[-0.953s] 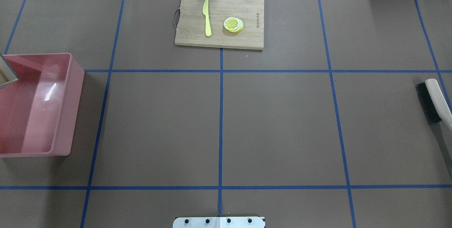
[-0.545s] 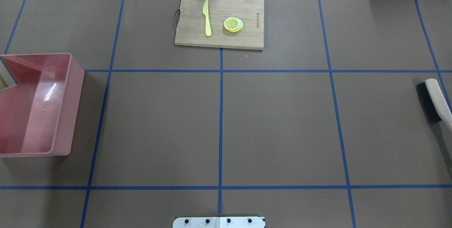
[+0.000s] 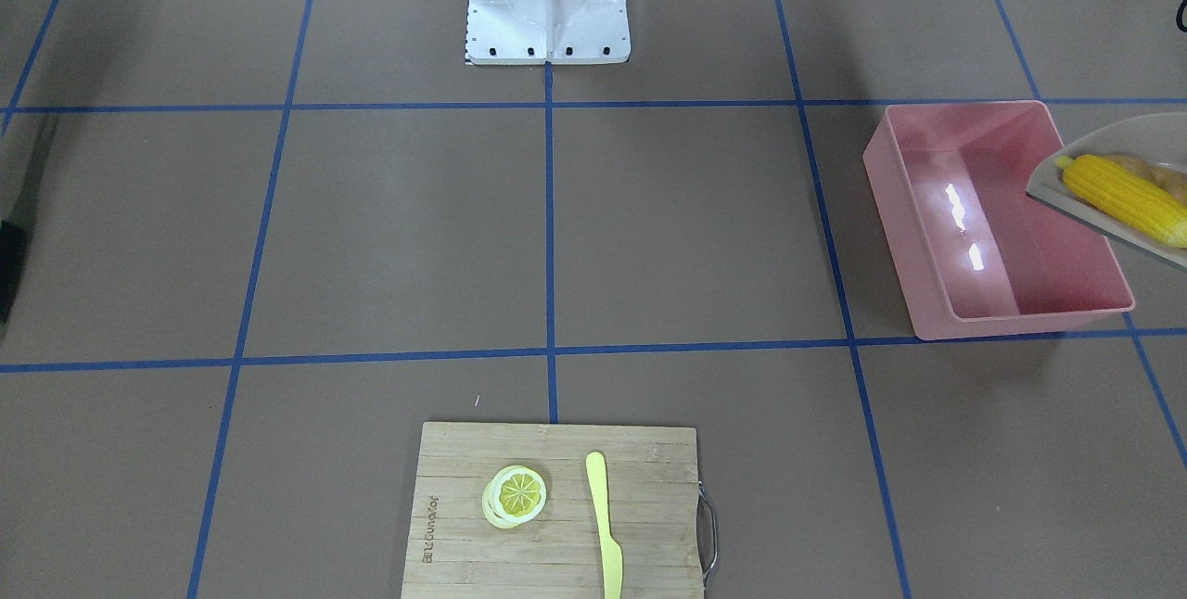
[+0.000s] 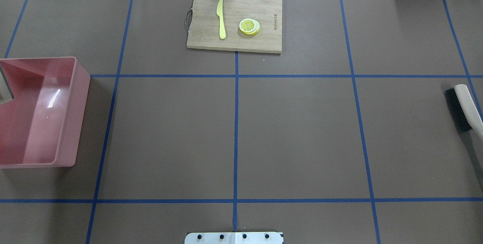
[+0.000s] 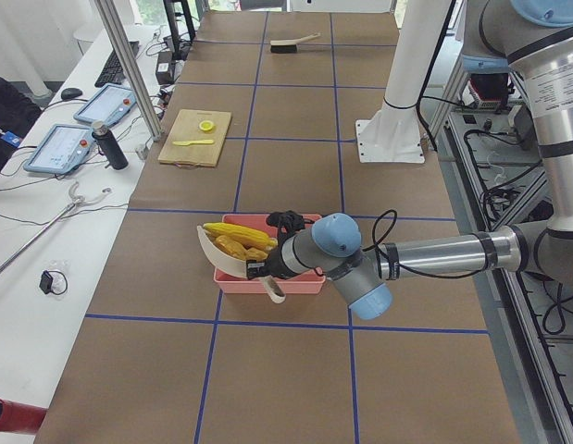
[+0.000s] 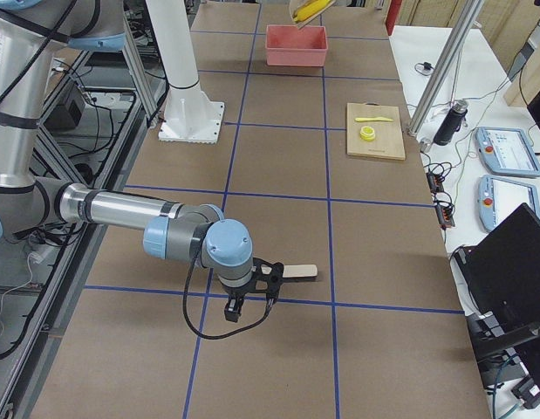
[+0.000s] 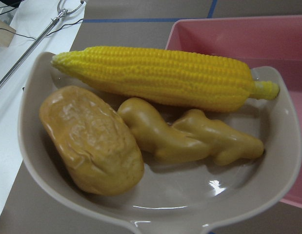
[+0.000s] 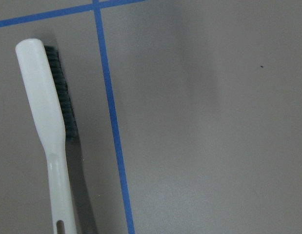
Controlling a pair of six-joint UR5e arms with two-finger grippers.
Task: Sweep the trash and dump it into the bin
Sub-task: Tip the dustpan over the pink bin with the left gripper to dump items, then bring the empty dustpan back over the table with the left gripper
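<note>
The sweeping part looks finished. All three pieces of trash lie inside the beige plastic dustpan [image 7: 190, 197]: the yellow toy corn cob [image 7: 160, 75], the knobbly tan ginger root [image 7: 190, 136] and the glossy brown-orange potato-like lump [image 7: 90, 139]. No trash shows on the brown table [image 4: 294, 134]. The dumping is not yet done. The large translucent pink plastic bin [image 3: 895, 219] stands at 9 o'clock on the table in the overhead view, and what shows of its inside holds nothing.

The dustpan is held in the air at the outer side of the bin, and its open front lip reaches over the rim. In the left wrist view the corn's long axis runs about from 9 to 3 o'clock, across the mouth of the pan. Its pointed tip is at 9 o'clock and its stalk end at 3 o'clock, over the bin. The ginger lies almost parallel below it, and the lump is at 8 o'clock. I judge that the pan must tilt forward so the pieces slide over the lip.

The left gripper [image 5: 260, 270] is at the dustpan handle, and its jaws are closed on it. The right gripper [image 6: 263, 281] is open. It is above the white brush with black bristles [image 8: 41, 97], at 3 o'clock on the table.
</note>
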